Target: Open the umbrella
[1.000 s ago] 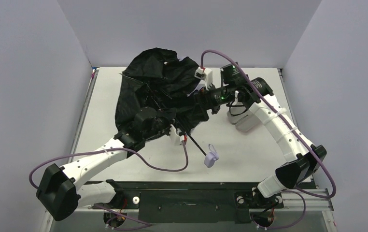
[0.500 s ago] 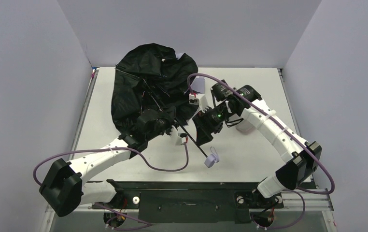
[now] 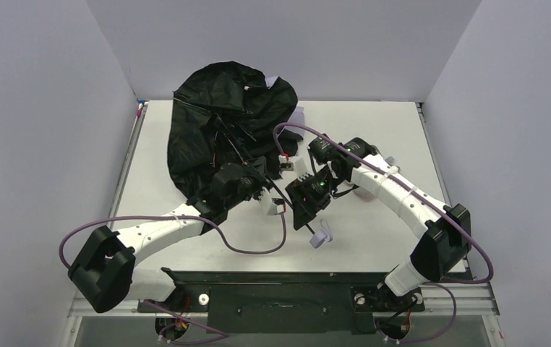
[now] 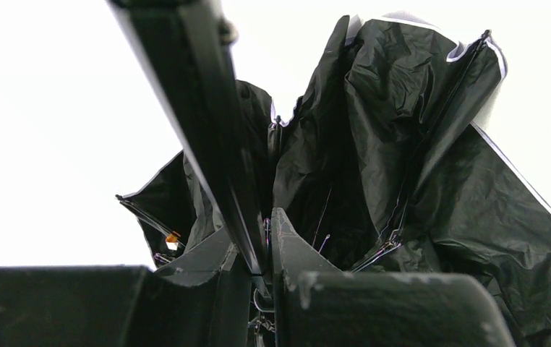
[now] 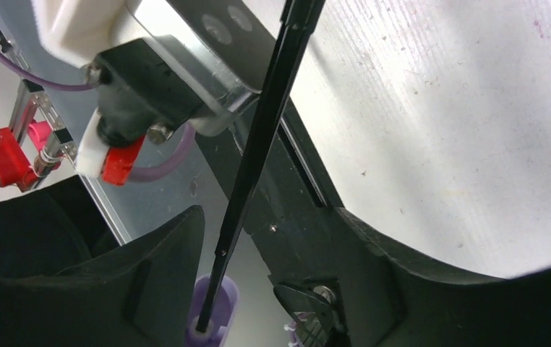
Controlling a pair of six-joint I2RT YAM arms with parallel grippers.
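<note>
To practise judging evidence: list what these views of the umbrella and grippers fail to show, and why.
Left wrist view: the top edge cuts the shaft; the left gripper, shut on it, hides where it meets the canopy.
Right wrist view: the handle is cut by the bottom edge.
Top view: the canopy's outer face is turned away; the right gripper covers part of the shaft.
</note>
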